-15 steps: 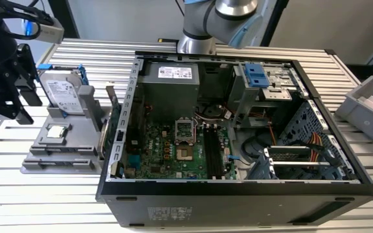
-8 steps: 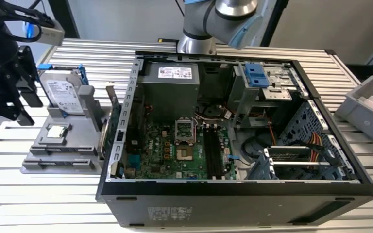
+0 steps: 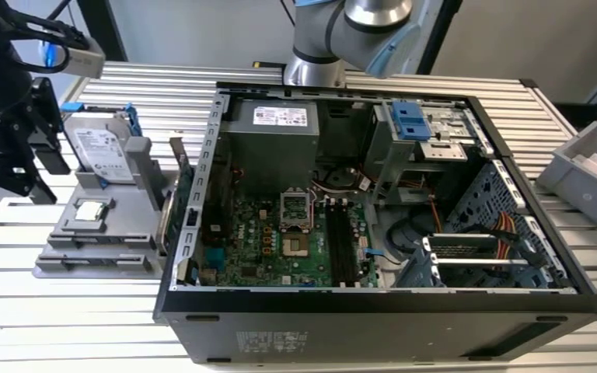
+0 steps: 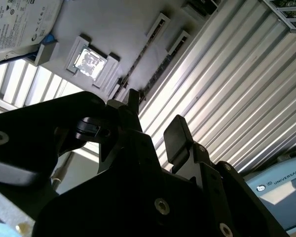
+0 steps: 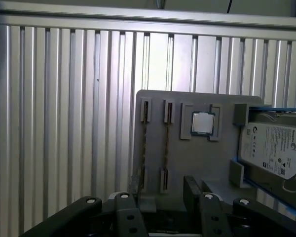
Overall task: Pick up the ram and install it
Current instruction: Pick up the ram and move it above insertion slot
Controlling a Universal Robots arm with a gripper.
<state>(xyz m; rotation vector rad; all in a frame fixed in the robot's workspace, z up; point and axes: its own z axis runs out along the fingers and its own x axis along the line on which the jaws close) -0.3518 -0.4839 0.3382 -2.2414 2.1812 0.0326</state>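
Two thin ram sticks stand on edge in the slots of a grey holder (image 5: 187, 163); one ram stick (image 5: 166, 145) lies in line with the gap between my fingers, and a ram stick (image 4: 138, 61) shows as a dark line in the second wrist view. In the exterior view the ram (image 3: 180, 179) stands at the holder's side nearest the camera. My gripper (image 5: 163, 190) (image 4: 155, 118) is open with nothing between its fingers, a short way off the holder. In the exterior view the gripper (image 3: 29, 155) hangs at the far left.
On the holder also sit a square silver CPU (image 5: 203, 123) and a hard drive (image 5: 271, 150) in a blue frame. The open computer case (image 3: 382, 311) shows its motherboard with black slots (image 3: 342, 245). A grey bin (image 3: 589, 175) stands at the exterior view's right. Everything rests on a ribbed metal table (image 5: 64, 123).
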